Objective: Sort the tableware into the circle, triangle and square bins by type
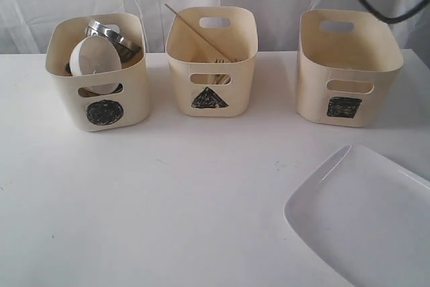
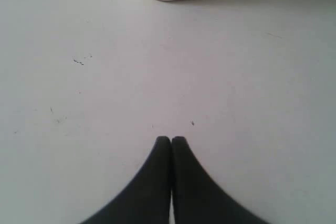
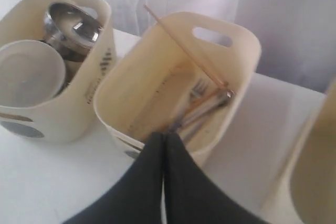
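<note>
Nearest us, white plate [image 1: 363,220] lies on the surface [image 1: 168,199]. We find white bowl [image 1: 94,62] and steel vessel [image 1: 105,30] in circle bin [image 1: 64,89], chopsticks [image 3: 184,45] and fork [image 3: 198,88] in triangle bin [image 1: 236,92]. Left claw [image 2: 170,140], right claw [image 3: 164,136]: closed, empty

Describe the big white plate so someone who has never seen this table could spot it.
On the white table stands a row of cream bins. From the right-hand bin, marked with a black square, come toward the camera: the plate lies flat on the table there. It is the only tableware outside a bin, large, white, with rounded corners.
</note>
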